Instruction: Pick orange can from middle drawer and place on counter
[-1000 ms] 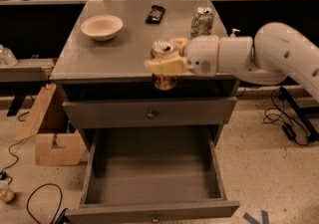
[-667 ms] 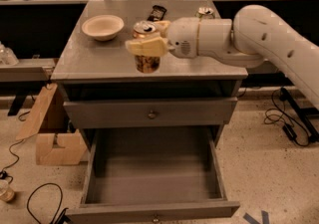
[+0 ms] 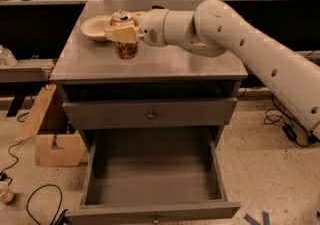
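Observation:
The orange can (image 3: 125, 45) stands upright over the left part of the counter (image 3: 165, 64), its silver top showing. My gripper (image 3: 121, 33) is shut on the orange can from the right side, with cream fingers (image 3: 120, 33) across its upper half. The can's base is at or just above the counter surface; I cannot tell if it touches. The middle drawer (image 3: 152, 174) is pulled open below and its grey floor is bare. My white arm reaches in from the right across the counter.
A cream bowl (image 3: 96, 27) sits on the counter just left of and behind the can. A shut upper drawer front with a round knob (image 3: 151, 115) is above the open drawer. A cardboard box (image 3: 52, 134) and cables lie on the floor at left.
My arm has carried the orange can leftward across the counter, from the front middle to beside the bowl. The taller can and the dark object at the back are now hidden behind the arm.

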`<action>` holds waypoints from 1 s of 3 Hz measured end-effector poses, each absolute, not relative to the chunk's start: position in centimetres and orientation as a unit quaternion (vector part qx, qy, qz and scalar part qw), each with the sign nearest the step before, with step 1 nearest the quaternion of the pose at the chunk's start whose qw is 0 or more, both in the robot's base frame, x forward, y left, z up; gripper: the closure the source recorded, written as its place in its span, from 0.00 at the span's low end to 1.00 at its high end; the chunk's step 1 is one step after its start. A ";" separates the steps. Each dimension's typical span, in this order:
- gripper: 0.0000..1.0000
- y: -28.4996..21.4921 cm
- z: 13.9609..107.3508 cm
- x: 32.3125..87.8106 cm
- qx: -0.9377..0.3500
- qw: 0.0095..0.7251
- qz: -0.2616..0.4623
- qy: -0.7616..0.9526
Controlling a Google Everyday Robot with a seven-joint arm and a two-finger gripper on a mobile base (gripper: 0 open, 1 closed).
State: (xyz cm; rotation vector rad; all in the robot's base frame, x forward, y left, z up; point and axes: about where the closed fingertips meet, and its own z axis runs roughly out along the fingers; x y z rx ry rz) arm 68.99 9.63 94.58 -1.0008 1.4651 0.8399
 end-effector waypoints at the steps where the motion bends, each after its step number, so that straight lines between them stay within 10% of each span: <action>1: 1.00 10.6 90.0 72.7 -0.403 0.549 0.344 0.647; 3: 0.83 10.8 88.8 73.8 -0.395 0.544 0.345 0.655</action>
